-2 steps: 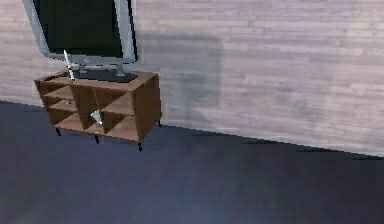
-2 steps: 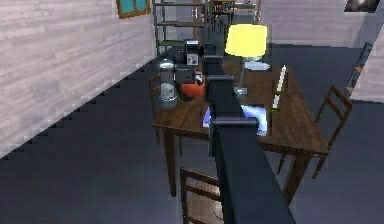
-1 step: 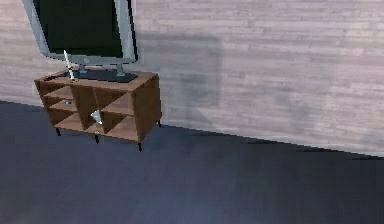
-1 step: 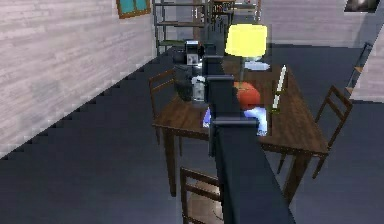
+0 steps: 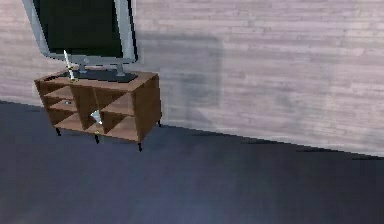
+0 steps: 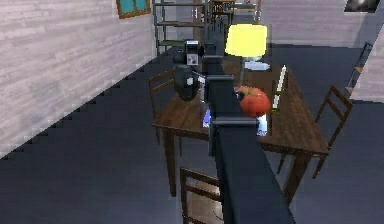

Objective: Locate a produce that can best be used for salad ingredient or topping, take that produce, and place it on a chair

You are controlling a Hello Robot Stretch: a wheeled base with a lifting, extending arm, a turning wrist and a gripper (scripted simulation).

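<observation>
A red-orange round thing (image 6: 253,100), shaped like a tomato, lies on the dark wooden table (image 6: 290,125) in the arm side view. My arm's dark bar rises from the bottom edge over the table. At its far end the gripper (image 6: 187,80) stands to the left of the round thing, near the table's left side. I cannot tell whether it holds anything. Wooden chairs stand around the table: one on the left (image 6: 160,92), one on the right (image 6: 335,105) and one at the near side (image 6: 200,190).
A yellow-shaded lamp (image 6: 246,42), a thin white stick (image 6: 281,82) and a small blue-white item (image 6: 262,125) share the table. Metal shelving (image 6: 180,20) stands beyond. In the forward view a television (image 5: 82,30) sits on a wooden stand (image 5: 100,100) against the pale wall, with dark floor in front.
</observation>
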